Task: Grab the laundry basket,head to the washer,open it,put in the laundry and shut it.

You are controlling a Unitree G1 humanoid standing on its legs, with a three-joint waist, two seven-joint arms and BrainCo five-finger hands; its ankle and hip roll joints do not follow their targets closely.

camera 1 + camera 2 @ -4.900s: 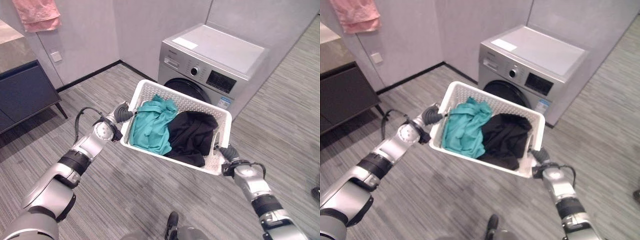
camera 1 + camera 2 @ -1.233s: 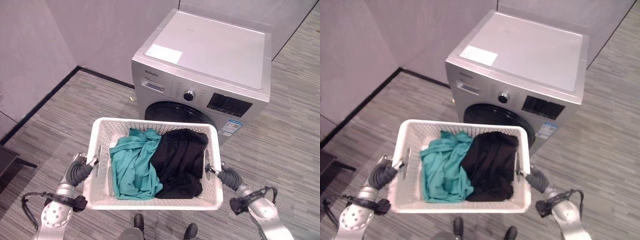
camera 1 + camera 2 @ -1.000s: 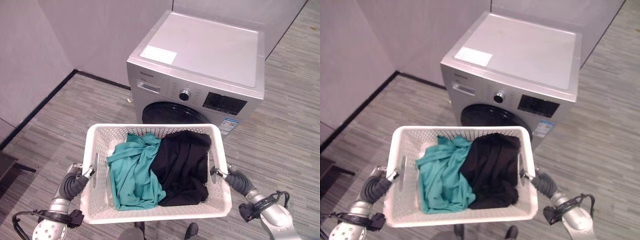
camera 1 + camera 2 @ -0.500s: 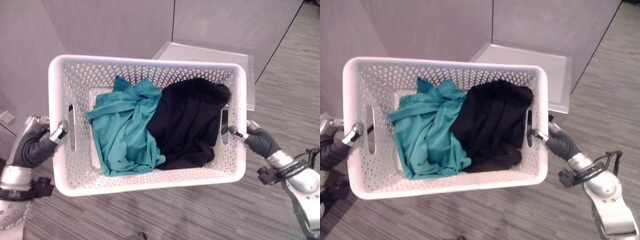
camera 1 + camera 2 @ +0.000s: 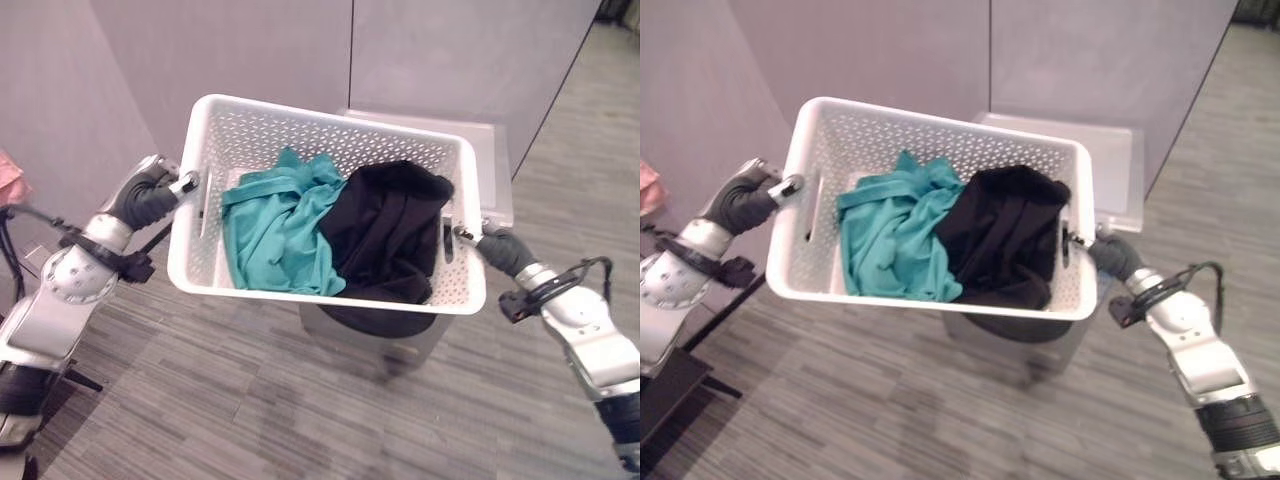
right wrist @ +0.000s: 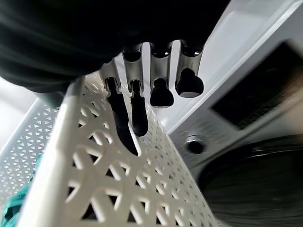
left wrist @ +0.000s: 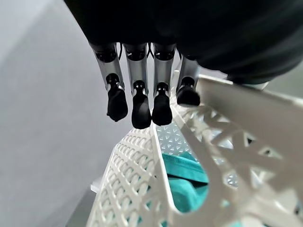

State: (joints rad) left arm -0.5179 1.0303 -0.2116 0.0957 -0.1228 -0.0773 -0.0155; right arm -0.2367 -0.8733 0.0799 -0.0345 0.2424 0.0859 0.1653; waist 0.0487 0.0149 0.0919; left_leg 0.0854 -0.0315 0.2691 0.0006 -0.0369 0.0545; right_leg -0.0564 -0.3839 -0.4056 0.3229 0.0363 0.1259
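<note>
The white perforated plastic laundry basket [image 5: 330,215] is held in the air between both hands, in front of the silver-grey front-loading washer [image 5: 480,160] and higher than its top. The washer's flat top shows past the basket's far right corner, and its dark round door [image 6: 255,184] sits lower than the basket floor. The basket's long axis runs left to right across the robot's front, with the short handle walls facing the hands. It is tilted, the near long rim lower than the far rim.

Inside, a crumpled teal garment [image 5: 280,230] fills the left half. A black garment [image 5: 390,235] fills the right half and rests against the right short wall.

The left hand [image 5: 150,195] is raised at the basket's left short wall, with its fingers [image 7: 137,101] hooked downward over the rim at the handle slot. The right hand [image 5: 497,250] sits lower at the right short wall, its fingers [image 6: 124,118] curled into the lattice at that handle. Both hands are clamped on the basket; neither is free.

The door lies beyond and below the load, so the basket probably has to be set down, on the washer top or the grey striped floor [image 5: 250,400], before either hand can open it.
</note>
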